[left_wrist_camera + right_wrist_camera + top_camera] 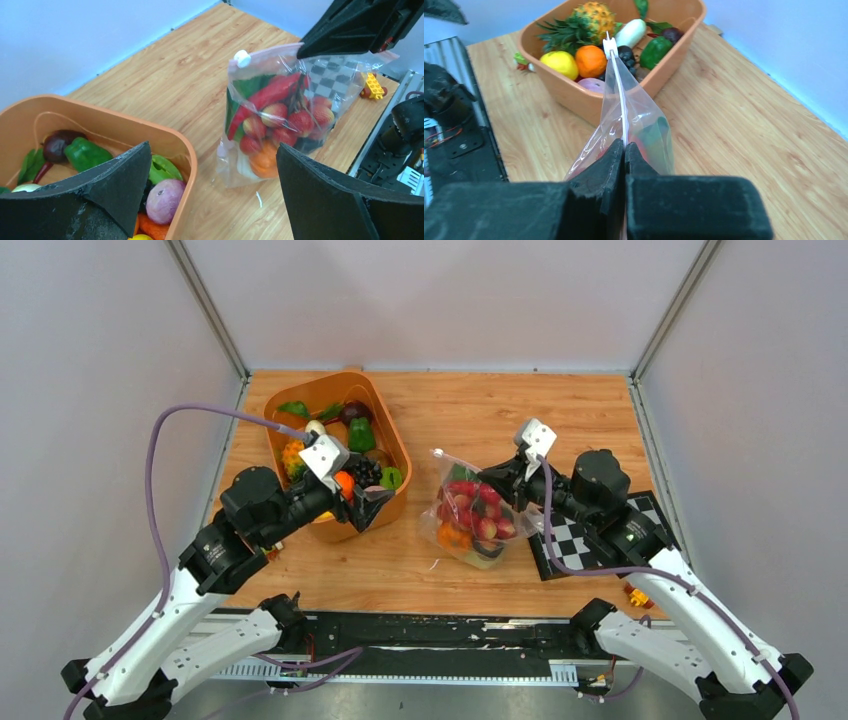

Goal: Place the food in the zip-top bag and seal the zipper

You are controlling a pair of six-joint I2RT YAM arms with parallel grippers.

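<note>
From above, we see the left gripper over the near corner of the orange tub, its jaws spread wide with nothing between them. The tub holds loose toy produce. To its right, above the wooden table, hangs the clear bag, bulging with food, mostly red and orange. The right gripper is at the bag's upper right edge, and a checkered board lies under that arm, just beside the bag. From the left wrist, we look between two black fingers set far apart and gripping nothing. Beyond them the bag hangs above the table, apart from the tub. Inside it we make out a red pepper, strawberries, orange pieces and something leafy green. A white slider sits at the left end of the pinkish zipper strip, and the right gripper pinches the strip near its middle from the side. From the right wrist, the jaws are pressed together on the bag's top edge. The strip runs straight away from them to the slider, near the tub, where a pineapple, a lemon and an orange lie. We cannot tell whether the strip is sealed along its whole length.
</note>
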